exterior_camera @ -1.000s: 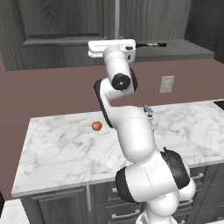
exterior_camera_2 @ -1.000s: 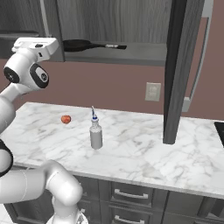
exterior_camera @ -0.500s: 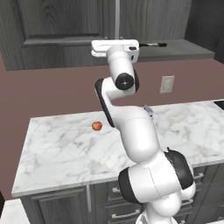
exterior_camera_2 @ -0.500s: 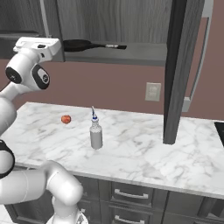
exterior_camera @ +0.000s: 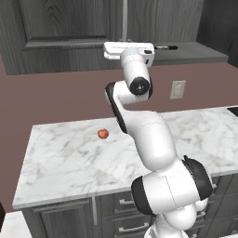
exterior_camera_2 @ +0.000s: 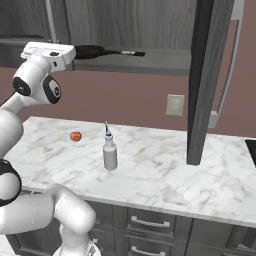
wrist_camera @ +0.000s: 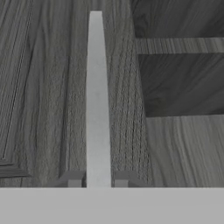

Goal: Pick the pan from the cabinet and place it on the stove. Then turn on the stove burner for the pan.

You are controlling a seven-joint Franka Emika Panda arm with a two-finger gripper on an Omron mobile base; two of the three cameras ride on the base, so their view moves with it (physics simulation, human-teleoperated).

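Jaws closed on the silver door handle [wrist_camera: 97, 100] on the cabinet [wrist_camera: 48, 87], my gripper [wrist_camera: 98, 178] clamped; pan [exterior_camera_2: 92, 51] on shelf.

No readable text, label, brand, number or sign is showing anywhere; the cabinet [exterior_camera_2: 210, 80] doors, the bottle [exterior_camera_2: 110, 154] and the wall outlet [exterior_camera_2: 174, 104] are showing no lettering.

wood-grain cabinet [wrist_camera: 52, 87], matt silver handle [wrist_camera: 97, 100]
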